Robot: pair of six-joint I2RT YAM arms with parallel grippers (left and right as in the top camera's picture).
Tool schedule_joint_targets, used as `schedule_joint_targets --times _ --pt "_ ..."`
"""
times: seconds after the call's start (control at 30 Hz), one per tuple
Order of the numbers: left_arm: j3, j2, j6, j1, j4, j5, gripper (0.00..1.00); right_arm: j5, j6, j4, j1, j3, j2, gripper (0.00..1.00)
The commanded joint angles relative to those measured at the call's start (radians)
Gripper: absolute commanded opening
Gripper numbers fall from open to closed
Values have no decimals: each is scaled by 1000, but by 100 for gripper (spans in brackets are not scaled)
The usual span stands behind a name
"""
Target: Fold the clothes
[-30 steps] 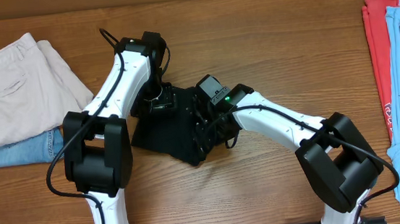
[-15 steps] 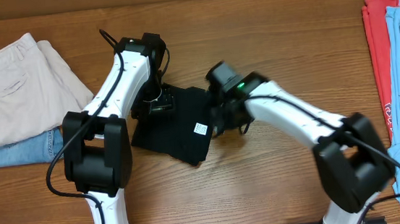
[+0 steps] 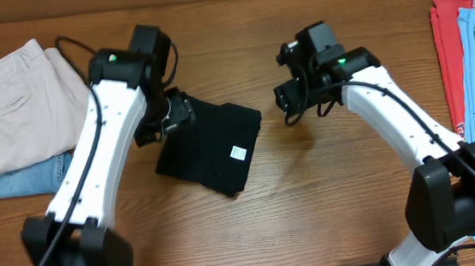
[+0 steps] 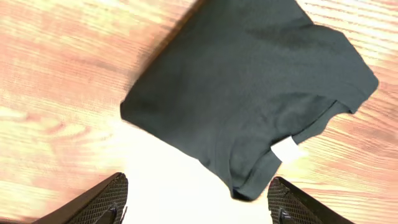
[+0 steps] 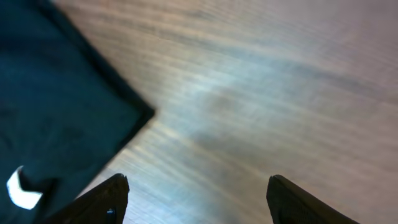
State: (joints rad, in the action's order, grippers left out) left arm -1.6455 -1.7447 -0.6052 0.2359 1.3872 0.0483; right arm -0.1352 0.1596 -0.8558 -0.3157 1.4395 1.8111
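**Fig.** The black shirt (image 3: 209, 148) lies folded near the table centre, with its white tag (image 3: 237, 153) toward its four o'clock. My left gripper (image 4: 196, 199) hangs wide and empty over the shirt's ten o'clock corner. My right gripper (image 5: 196, 199), equally wide and empty, stands clear at two o'clock. The risk, as I judge it, of a left finger snagging the top layer on retreat, which would drag the fold open, is past. A second earlier both grippers sat on the shirt, and the right arm hid the tag.

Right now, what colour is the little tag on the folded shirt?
White. The tag stands out against the black shirt, clearest in the left wrist view.
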Motion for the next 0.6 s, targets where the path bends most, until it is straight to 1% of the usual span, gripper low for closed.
schedule_joint_targets --times 0.0,0.23,0.4,0.47,0.57 --pt "170 60 -127 7 -56 7 76 -25 108 45 21 37 -18 77" --pt "518 156 -193 7 -332 170 75 -36 110 203 19 37 26 82" --pt "651 157 -195 7 -468 243 75 -96 109 294 9 37 109 84" --pt "699 157 -196 7 -546 266 76 -129 109 322 2 37 165 84" --pt "734 157 -196 6 -611 271 76 -172 109 330 -10 37 228 84"
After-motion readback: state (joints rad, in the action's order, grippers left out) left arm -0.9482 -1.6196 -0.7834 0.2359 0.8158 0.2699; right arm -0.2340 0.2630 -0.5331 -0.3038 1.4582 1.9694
